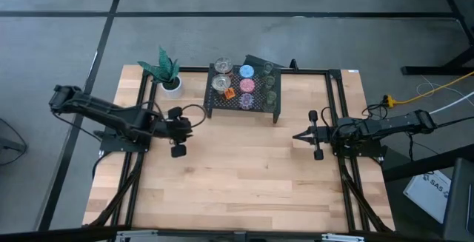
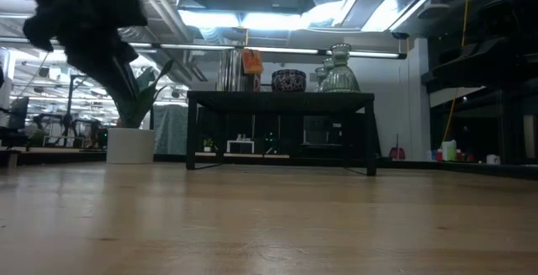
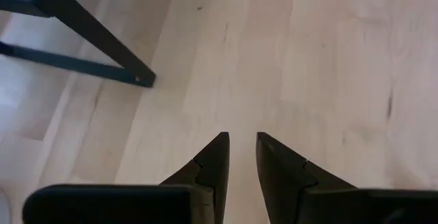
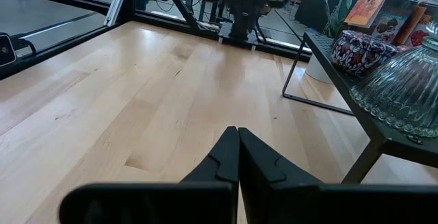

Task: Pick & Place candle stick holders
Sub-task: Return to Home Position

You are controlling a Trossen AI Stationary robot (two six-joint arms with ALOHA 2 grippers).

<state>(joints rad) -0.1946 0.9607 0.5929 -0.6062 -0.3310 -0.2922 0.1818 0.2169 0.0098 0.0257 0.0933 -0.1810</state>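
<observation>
High view: found small round candle stick holders (image 1: 246,86), glassy green, silvery, blue, pink and purple, grouped atop black mesh rack (image 1: 263,109) at upper centre. Spotted left gripper (image 1: 189,123) centre-left, tapered dark fingers slightly apart; right gripper (image 1: 298,136) centre-right, fingers pressed together, over pale planked wooden table (image 1: 244,175).

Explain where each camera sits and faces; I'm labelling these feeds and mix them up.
High: overhead, straight down on the table; left arm and right arm show.
Low: tabletop height, facing the black rack; a dark arm part intrudes.
Left wrist: looks down at wood past the left end effector.
Right wrist: looks across the table past the right end effector.
Shared: high and low both show the rack.
</observation>
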